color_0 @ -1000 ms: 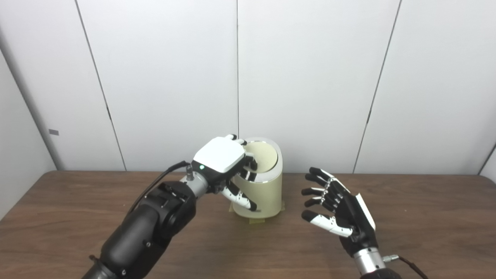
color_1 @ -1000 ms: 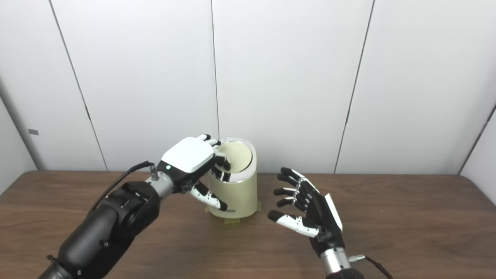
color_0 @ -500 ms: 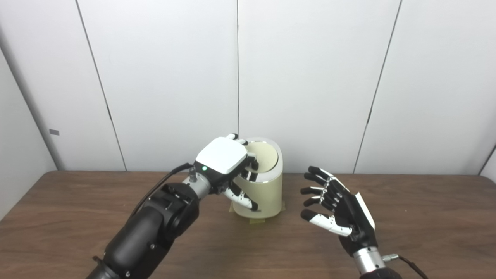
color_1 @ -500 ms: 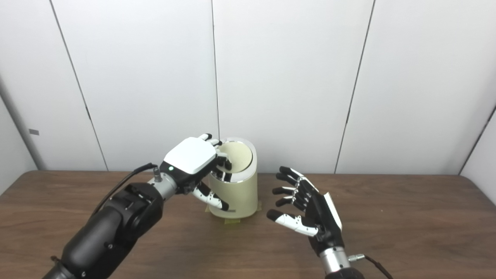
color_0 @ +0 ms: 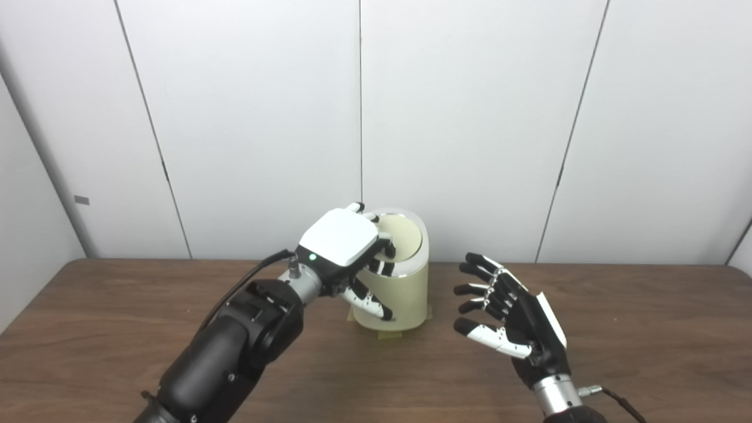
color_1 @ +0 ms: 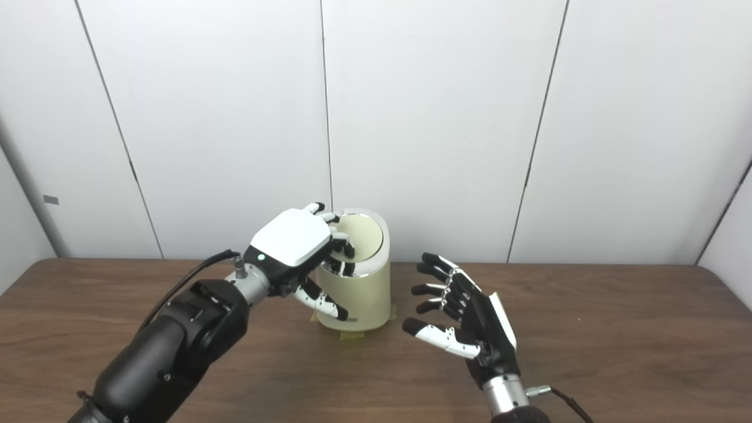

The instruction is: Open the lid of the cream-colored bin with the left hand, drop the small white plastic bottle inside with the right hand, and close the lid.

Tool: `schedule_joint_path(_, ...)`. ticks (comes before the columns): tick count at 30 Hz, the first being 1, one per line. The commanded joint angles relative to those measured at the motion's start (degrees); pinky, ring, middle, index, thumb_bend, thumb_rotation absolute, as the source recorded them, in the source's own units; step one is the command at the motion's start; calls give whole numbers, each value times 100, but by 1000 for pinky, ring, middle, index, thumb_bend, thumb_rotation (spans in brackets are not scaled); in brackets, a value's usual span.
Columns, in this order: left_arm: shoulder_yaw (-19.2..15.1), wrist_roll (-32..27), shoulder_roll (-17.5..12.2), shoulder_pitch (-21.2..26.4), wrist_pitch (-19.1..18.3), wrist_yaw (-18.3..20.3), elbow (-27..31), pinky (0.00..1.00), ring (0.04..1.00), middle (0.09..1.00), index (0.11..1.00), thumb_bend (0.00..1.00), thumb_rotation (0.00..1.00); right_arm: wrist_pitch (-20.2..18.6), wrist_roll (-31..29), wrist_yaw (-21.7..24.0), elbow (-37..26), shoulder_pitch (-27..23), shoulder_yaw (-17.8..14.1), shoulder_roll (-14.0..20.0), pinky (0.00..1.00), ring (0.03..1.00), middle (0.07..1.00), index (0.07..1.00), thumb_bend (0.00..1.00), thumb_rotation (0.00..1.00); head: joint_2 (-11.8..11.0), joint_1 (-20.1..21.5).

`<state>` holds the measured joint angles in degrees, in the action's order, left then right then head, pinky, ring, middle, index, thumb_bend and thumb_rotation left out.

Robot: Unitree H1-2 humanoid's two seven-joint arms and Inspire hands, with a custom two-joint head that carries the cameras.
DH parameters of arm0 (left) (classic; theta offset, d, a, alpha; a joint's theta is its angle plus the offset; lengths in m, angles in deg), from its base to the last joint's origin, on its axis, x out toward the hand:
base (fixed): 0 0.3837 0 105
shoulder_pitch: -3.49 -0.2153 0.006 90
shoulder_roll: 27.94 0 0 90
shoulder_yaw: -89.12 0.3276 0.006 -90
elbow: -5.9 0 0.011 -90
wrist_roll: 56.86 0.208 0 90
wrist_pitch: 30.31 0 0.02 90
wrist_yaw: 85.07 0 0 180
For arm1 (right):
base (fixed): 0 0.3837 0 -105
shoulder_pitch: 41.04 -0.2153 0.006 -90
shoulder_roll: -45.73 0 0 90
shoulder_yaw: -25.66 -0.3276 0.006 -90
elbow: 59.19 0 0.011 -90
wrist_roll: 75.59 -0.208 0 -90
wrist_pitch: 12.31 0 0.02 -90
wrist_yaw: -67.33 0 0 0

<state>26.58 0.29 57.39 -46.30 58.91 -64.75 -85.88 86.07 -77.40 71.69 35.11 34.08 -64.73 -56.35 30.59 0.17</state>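
While the lid is touched by the left hand, maybe hooked, the stiff, light bin is steadied; the right hand is spread, empty.

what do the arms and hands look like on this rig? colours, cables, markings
Both arms are glossy black shells ending in silver metal wrist collars. The left hand has a white back plate with a small green light near the wrist; the right hand is black with a white back plate. Fingers are black and white with black tips. A black cable leaves each wrist.
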Motion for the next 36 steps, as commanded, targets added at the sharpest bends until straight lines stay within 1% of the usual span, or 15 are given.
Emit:
schedule_joint_path(1, 44, -156, 114, 110, 216, 25, 162, 1000, 925, 736, 730, 930, 433, 50, 16, -39, -215, -204, 4, -13, 520, 668, 789, 796, 829, 330, 7, 0)
schedule_joint_path(5, 37, -125, 114, 121, 248, -3, 190, 1000, 923, 739, 730, 925, 455, 37, -2, -28, -226, -206, 8, -14, 520, 664, 787, 793, 828, 324, 7, 0)
schedule_joint_path(10, -12, -105, 137, 123, 281, 37, 219, 1000, 921, 739, 728, 923, 453, -3, -4, -25, -253, -205, 14, -18, 511, 655, 781, 789, 829, 314, 7, 0)
schedule_joint_path(13, -25, -98, 138, 129, 287, 66, 233, 1000, 921, 739, 728, 921, 455, -14, 2, -17, -263, -209, 22, -13, 510, 652, 781, 792, 827, 315, 45, 5)
schedule_joint_path(18, -45, -95, 148, 103, 355, -56, 147, 1000, 911, 729, 719, 928, 441, -18, 1, -28, -274, -207, 15, -12, 510, 652, 779, 791, 829, 314, 45, 5)
schedule_joint_path(24, -53, -41, 159, 70, 304, -21, 51, 1000, 918, 731, 723, 926, 426, -55, 60, -32, -325, -190, 22, 16, 509, 654, 776, 793, 822, 331, 71, 15)
schedule_joint_path(27, -66, -27, 161, 58, 257, -9, -18, 1000, 924, 733, 726, 932, 423, -41, 42, -20, -319, -192, 7, 14, 509, 654, 775, 790, 816, 324, 78, 16)
schedule_joint_path(33, -143, -190, 188, 33, 103, 157, -127, 1000, 900, 742, 736, 932, 417, -79, 25, -5, -350, -186, 1, 19, 505, 651, 773, 786, 810, 313, 83, 12)
schedule_joint_path(36, -185, -303, 207, 13, 50, 202, -227, 1000, 890, 750, 744, 929, 410, -72, 57, -13, -347, -184, 6, 27, 504, 653, 771, 784, 812, 326, 83, 12)
